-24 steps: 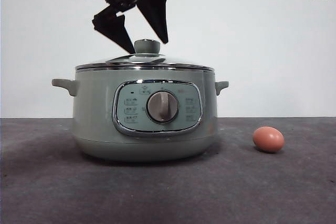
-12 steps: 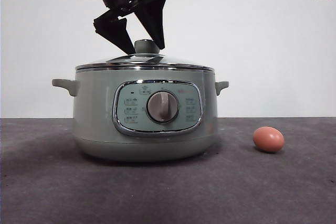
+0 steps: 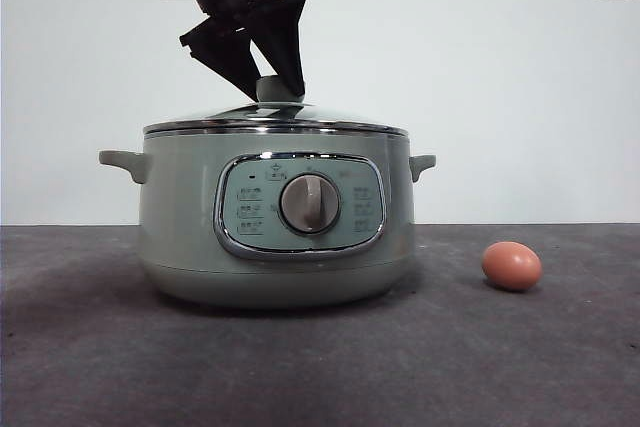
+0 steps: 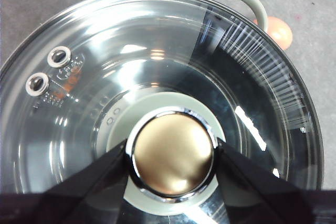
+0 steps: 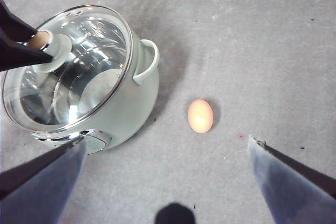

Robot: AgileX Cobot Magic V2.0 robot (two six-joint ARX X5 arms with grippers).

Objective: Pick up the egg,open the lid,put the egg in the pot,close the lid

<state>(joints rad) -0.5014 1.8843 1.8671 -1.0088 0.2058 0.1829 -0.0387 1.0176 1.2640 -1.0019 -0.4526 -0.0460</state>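
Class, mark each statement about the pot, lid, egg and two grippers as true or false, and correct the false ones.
1. The lid sits on the pot. True.
2. The egg is inside the pot. False: it lies on the table, beside the pot.
3. The left gripper has a jaw on each side of the knob. True.
4. The right gripper holds the egg. False: its jaws are wide open above the table, with the egg lying apart from them.
5. The pot's dial faces the front camera. True.
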